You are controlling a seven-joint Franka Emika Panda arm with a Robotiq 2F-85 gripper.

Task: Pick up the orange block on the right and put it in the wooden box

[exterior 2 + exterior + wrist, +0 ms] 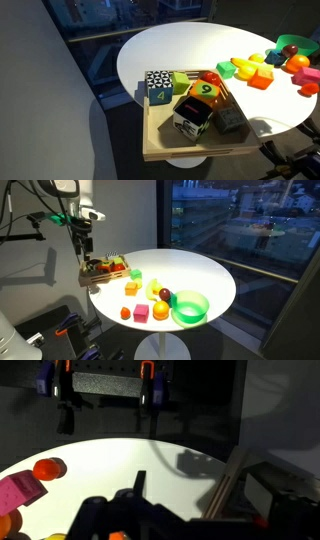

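Note:
The orange block [131, 288] lies on the white round table [205, 275], just in front of the wooden box [100, 278]. It also shows in an exterior view [262, 80], away from the box [160, 148]. The box holds several numbered cubes and blocks. My gripper [86, 252] hangs above the left end of the box, well apart from the orange block. In the wrist view its fingers [200, 510] look spread and empty. The orange block is partly in the wrist view.
A pink cube [142, 311], a small rounded orange piece [126, 312], an orange ball [160, 310], a green bowl [190, 307] and yellow pieces [152, 288] lie on the table. The rounded orange piece [48, 468] and pink cube [20, 490] show in the wrist view.

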